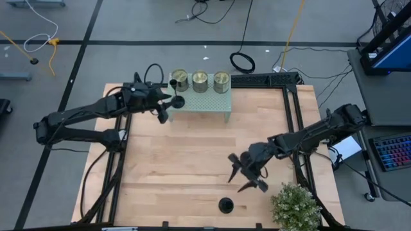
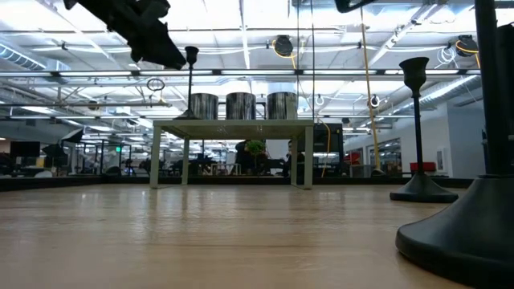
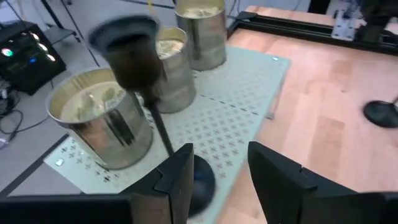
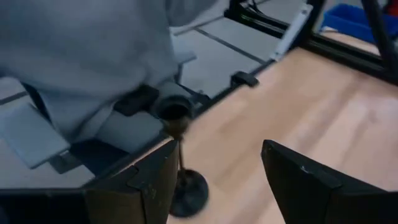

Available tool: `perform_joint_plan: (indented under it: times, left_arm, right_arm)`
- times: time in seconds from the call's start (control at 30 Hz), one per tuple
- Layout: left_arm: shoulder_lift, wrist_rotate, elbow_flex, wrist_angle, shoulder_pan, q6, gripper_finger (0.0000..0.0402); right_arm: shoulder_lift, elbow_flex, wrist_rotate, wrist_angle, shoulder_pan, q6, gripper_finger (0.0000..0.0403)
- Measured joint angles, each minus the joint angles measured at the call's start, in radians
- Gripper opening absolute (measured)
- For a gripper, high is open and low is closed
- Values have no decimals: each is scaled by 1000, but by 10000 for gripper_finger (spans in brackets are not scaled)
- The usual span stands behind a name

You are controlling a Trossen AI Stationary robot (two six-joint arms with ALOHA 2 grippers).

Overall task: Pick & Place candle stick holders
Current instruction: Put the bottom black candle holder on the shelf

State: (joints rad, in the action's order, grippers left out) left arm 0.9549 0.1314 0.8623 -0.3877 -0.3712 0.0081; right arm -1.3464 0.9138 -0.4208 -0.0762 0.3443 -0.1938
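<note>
One black candle stick holder point(image 1: 178, 101) stands by its disc base on the left end of the small green shelf point(image 1: 215, 108); it also shows in the low view point(image 2: 191, 80) and the left wrist view point(image 3: 134, 59). My left gripper point(image 1: 165, 110) is open just beside and above it point(image 3: 221, 155), and its base shows between and behind the fingers. A second holder point(image 1: 226, 205) stands on the table near the front edge point(image 4: 181, 168). A third holder point(image 2: 418, 136) stands on the table to the right point(image 3: 380, 113). My right gripper point(image 1: 246, 174) is open and empty above the table.
Three greenish-gold tins point(image 1: 200, 81) stand in a row along the shelf's far side, close behind the holder. A potted plant point(image 1: 295, 206) stands at the table's near right corner. Black frame rails point(image 1: 292, 109) run along the table's right and far edges.
</note>
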Motion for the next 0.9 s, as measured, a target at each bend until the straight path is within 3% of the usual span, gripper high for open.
perform_joint_plan:
  times: [0.17,0.37,0.67,0.9]
  left_arm:
    - [-23,1,1,-42,33,-35,159]
    - [-21,1,1,-98,65,-69,159]
    - [-19,1,1,-117,99,-71,159]
    - [-19,1,1,-117,113,-69,159]
  right_arm:
    - [-71,0,64,-75,44,38,227]
    - [-175,0,-27,-138,45,76,227]
    - [-188,0,-82,-137,63,65,227]
    - [-253,0,5,-204,106,144,227]
